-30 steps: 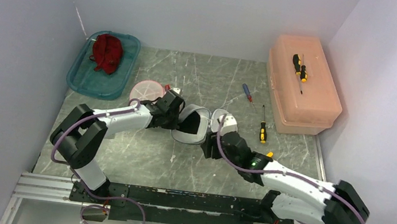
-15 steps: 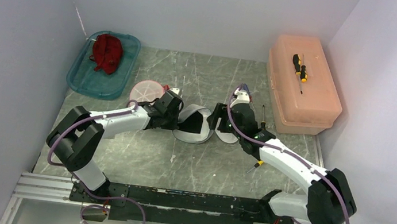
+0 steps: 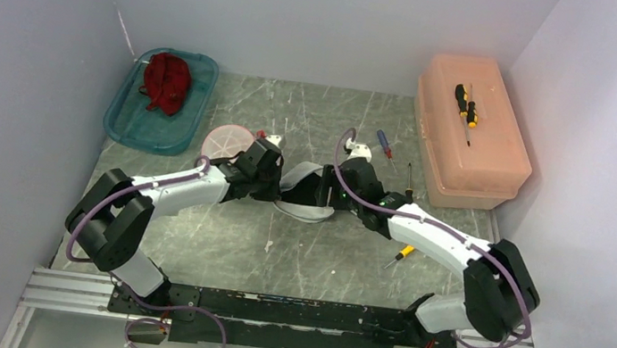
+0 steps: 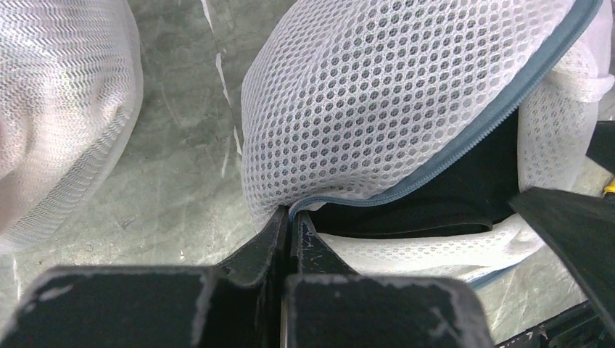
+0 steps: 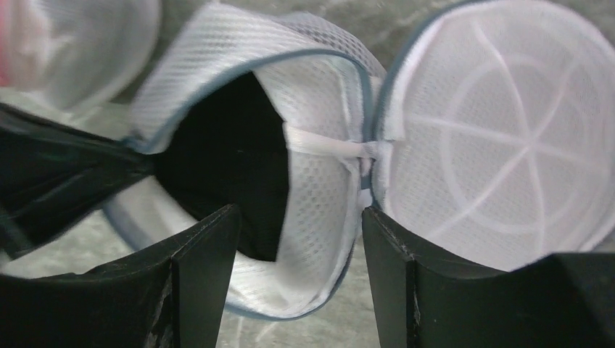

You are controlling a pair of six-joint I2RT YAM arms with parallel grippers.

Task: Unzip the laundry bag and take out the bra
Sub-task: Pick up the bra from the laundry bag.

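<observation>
Fingers of the left gripper (image 4: 291, 221) were pinched together on the grey-blue zipper edge (image 4: 406, 181) of the white mesh laundry bag (image 3: 302, 180), which lay at the middle of the table (image 3: 216, 234) between the two arms. The right gripper (image 5: 297, 217) faced the bag's mouth with its fingers well apart, the bag's mesh wall between them; whether they touched it could not be told. The bag stood unzipped, its round end panel (image 5: 500, 130) folded back beside the opening. The black bra (image 5: 225, 159) sat inside the bag. An orange box (image 3: 470, 137) stood at the far right.
</observation>
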